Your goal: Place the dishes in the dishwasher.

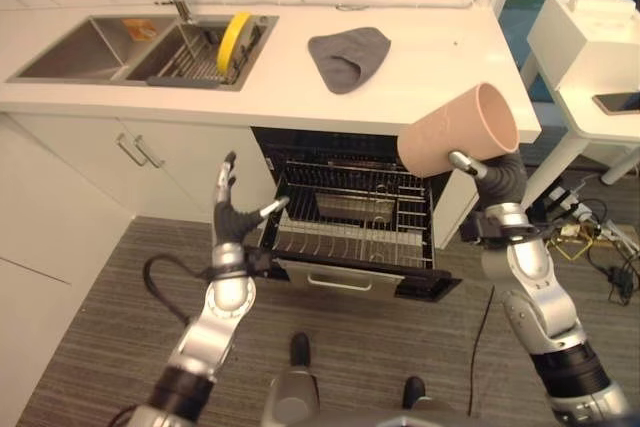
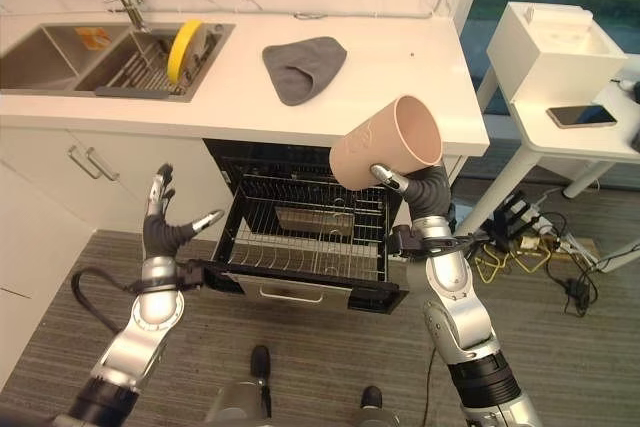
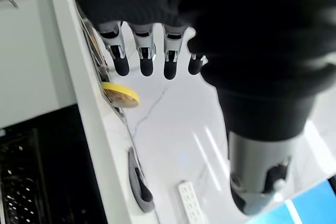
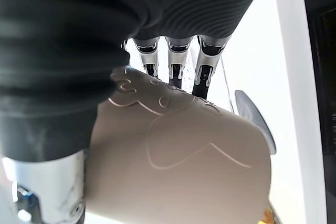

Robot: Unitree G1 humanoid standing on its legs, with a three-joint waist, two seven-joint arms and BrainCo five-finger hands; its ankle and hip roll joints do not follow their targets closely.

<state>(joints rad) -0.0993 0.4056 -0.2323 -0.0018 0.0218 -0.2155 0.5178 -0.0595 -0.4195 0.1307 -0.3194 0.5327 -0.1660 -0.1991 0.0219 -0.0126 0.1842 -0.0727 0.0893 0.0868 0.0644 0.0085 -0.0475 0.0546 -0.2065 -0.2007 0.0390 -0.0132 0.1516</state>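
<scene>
Right hand (image 2: 420,190): centre right of the head views, fingers curled round a pale pink cylindrical plastic cup (image 2: 387,156). Cup lay tilted, long axis slanting, open mouth toward upper right, base toward lower left; it was held in the air in front of the table edge, above the right part of the open dishwasher.

Left hand (image 1: 232,213): lower left of centre, fingers spread and straight, holding nothing, just beside the left edge of the pulled-out rack.

Silver wire dishwasher rack (image 1: 352,217): centre of frame, drawn out over the lowered door; it appeared bare, with free room across its width. It lay below and to the left of the cup, and both hands were close to it; judged a short descent.

White stone table (image 1: 430,67): upper half, carrying a grey folded cloth (image 1: 347,56) at upper centre.

Steel double sink (image 1: 100,47): upper left, a round yellow plate (image 1: 234,41) standing on edge in its drainer.

White side stand (image 2: 560,97): far right, close to the right arm's outward swing.
</scene>
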